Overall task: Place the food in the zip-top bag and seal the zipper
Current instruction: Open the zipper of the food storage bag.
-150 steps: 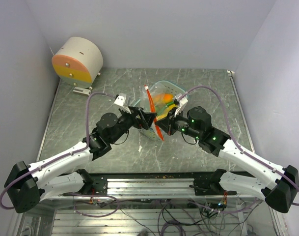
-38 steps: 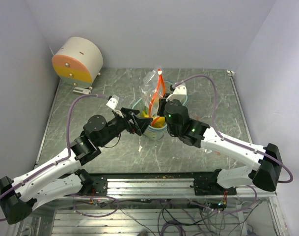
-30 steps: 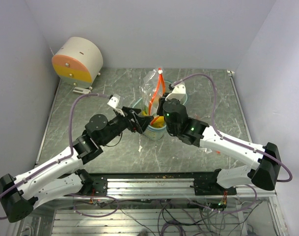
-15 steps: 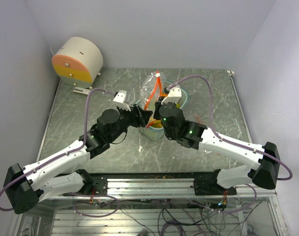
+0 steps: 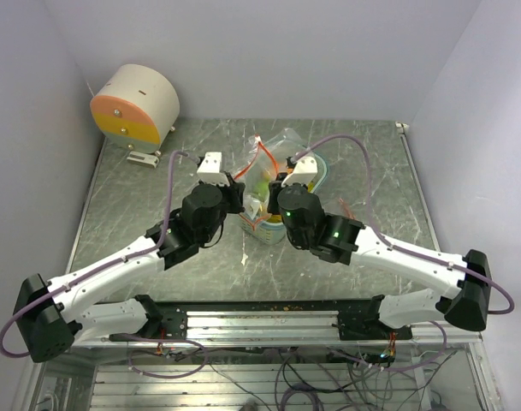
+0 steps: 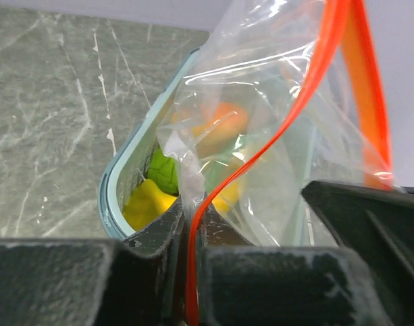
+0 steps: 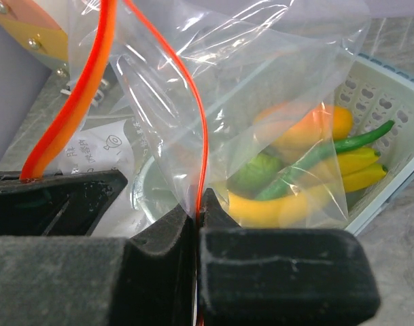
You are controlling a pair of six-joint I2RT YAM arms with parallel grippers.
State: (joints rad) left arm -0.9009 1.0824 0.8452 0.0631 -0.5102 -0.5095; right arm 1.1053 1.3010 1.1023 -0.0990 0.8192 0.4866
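Zip-top bag [image 5: 281,141] is held up at frame centre, over basket [image 7: 397,75]. Zipper [image 7: 203,142] is pinched tight by L gripper [image 6: 190,231] and R gripper [image 7: 196,217]. Food [image 7: 361,163] is seen in basket, apparently unbagged. Risk: thin strip could be yanked out if pulled unevenly.

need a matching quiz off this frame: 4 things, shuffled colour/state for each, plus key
Things:
1. banana
2. pepper
3. zipper
4. left gripper

Colour or state:
A. red-orange
B. shut on the zipper
C. yellow
D. green

Pairs: 1-C, 2-D, 3-A, 4-B
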